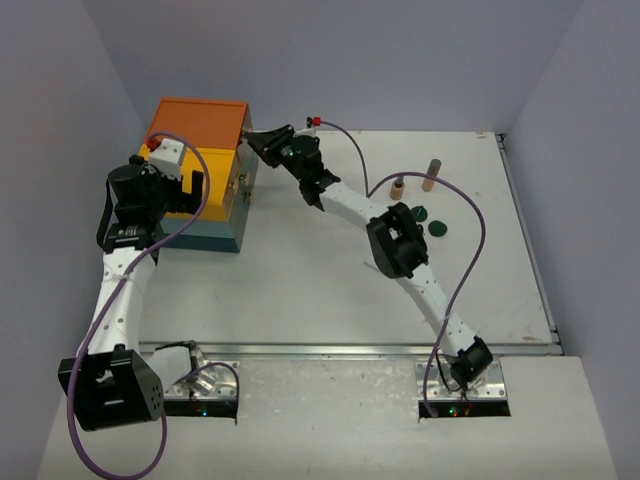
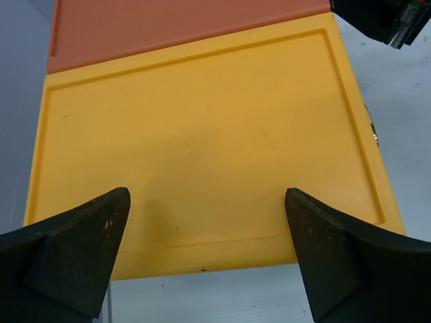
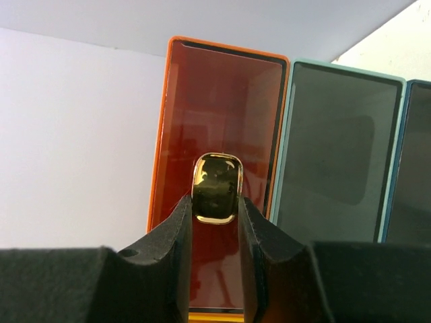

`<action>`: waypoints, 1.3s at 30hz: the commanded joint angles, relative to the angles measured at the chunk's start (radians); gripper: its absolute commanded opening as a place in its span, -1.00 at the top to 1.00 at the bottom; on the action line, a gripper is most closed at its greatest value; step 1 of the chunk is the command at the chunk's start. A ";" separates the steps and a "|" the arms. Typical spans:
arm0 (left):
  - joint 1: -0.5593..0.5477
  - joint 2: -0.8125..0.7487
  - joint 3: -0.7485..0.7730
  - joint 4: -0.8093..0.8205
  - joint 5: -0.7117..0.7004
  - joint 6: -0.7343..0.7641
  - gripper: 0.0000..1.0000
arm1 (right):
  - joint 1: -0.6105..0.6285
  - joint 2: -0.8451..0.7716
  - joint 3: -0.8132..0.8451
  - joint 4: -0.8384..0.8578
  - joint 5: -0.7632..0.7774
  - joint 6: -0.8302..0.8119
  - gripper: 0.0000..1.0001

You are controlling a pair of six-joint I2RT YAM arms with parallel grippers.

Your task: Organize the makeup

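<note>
Now we have the right claw (image 3: pixel 215 206) pinching the gold knob (image 3: pixel 216 182) of the orange drawer (image 3: pixel 222 94) at its six o'clock; the left claw (image 2: pixel 207 198) gapes empty.

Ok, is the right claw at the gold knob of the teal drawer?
No, the right claw sits around the gold knob on the orange drawer; the teal drawer is next to it.
</note>
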State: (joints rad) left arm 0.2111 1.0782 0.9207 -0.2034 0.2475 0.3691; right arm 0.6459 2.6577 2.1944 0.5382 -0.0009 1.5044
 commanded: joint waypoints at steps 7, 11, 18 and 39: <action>0.008 0.037 0.036 -0.043 -0.024 -0.005 -1.00 | -0.084 -0.400 -0.494 0.143 -0.126 -0.167 1.00; 0.008 0.037 0.051 -0.049 -0.028 -0.012 -1.00 | -0.136 -0.539 -0.649 0.143 -0.158 -0.226 1.00; 0.008 0.030 0.051 -0.057 -0.034 -0.014 -1.00 | -0.173 -0.611 -0.735 0.055 -0.231 -0.302 0.42; 0.008 0.014 0.066 -0.067 0.009 -0.028 -1.00 | -0.277 -1.086 -0.809 -0.849 0.017 -1.065 -0.42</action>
State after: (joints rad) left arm 0.2111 1.0874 0.9504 -0.2519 0.2313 0.3561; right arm 0.4142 1.6645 1.4113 -0.0271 -0.1212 0.6493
